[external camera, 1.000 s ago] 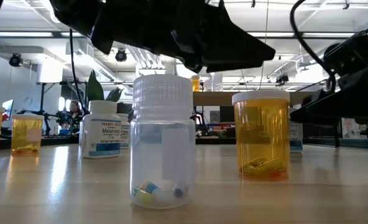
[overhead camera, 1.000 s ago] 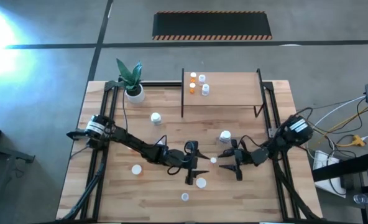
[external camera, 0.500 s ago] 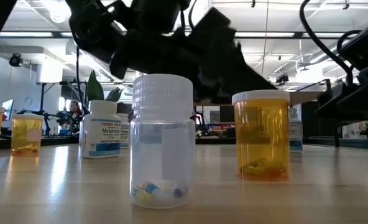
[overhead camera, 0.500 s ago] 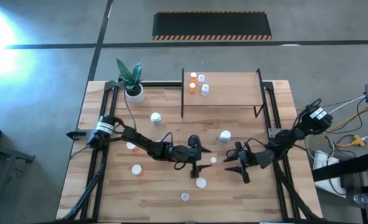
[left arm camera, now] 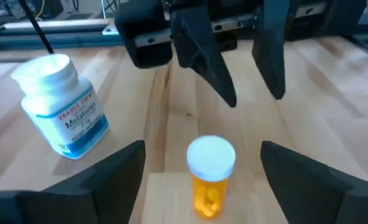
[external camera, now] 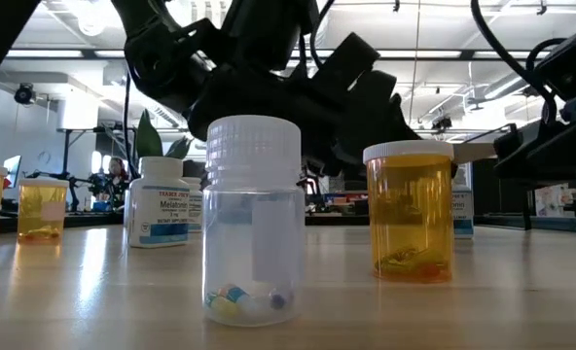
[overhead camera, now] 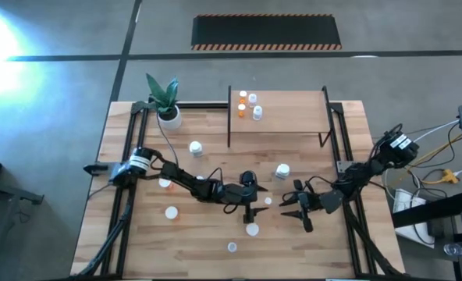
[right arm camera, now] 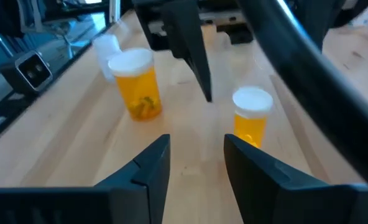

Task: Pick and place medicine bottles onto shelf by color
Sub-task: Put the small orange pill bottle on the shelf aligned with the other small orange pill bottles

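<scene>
Your two grippers face each other over a small orange bottle at mid worktop.

From above, you see the slatted wooden worktop (overhead camera: 145,234) on grey floor, the shelf (overhead camera: 286,117) at its far edge holding four bottles (overhead camera: 250,106), a potted plant (overhead camera: 165,101) beside it. At table height, a clear bottle (external camera: 254,222) stands nearest, the workshop behind. Your left gripper (left arm camera: 199,186) is spread around the small orange bottle (left arm camera: 211,174); your right gripper (right arm camera: 196,171) stands slightly parted, empty.
</scene>
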`<action>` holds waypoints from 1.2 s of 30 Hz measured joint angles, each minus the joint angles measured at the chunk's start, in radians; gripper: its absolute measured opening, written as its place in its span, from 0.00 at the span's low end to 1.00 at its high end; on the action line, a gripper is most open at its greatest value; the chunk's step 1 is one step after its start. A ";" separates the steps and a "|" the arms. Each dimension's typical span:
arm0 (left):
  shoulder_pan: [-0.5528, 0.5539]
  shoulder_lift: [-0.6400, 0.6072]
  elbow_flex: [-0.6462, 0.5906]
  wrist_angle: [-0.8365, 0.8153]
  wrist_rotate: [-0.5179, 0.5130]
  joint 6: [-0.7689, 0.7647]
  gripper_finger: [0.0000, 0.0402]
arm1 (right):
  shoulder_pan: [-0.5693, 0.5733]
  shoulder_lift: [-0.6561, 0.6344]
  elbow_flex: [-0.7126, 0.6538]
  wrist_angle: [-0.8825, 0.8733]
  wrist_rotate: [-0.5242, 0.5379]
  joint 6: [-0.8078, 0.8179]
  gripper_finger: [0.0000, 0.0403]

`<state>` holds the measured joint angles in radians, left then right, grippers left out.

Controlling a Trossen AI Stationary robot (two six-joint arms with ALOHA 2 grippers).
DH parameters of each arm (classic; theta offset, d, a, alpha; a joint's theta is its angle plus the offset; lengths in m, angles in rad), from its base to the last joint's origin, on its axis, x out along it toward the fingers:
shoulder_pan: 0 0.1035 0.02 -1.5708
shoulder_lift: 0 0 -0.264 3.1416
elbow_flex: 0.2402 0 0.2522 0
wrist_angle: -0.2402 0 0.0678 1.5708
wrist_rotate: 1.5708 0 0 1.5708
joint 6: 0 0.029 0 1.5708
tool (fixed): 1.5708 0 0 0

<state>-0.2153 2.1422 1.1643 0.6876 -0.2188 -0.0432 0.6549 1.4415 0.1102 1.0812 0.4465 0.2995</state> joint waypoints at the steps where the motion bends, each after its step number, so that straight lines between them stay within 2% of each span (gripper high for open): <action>1: 0.000 0.000 0.000 0.002 0.000 0.002 0.72 | 0.002 -0.001 0.002 0.003 0.000 -0.003 0.34; 12: 0.005 0.000 0.000 -0.001 0.004 0.017 0.58 | 0.017 -0.046 0.012 0.001 -0.001 -0.023 0.32; 19: 0.007 0.000 -0.004 -0.015 0.010 0.030 0.56 | 0.017 -0.082 0.058 -0.001 0.001 -0.081 0.30; 23: 0.007 0.000 0.010 -0.018 0.070 0.031 0.56 | 0.017 -0.112 0.095 -0.025 -0.001 -0.128 0.29; 36: 0.027 -0.001 0.096 -0.175 0.049 0.022 0.56 | 0.021 -0.315 0.204 -0.462 0.000 -0.114 0.27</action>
<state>-0.1887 2.1412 1.2606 0.5121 -0.1699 -0.0212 0.6762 1.1262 0.3139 0.6194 0.4465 0.1856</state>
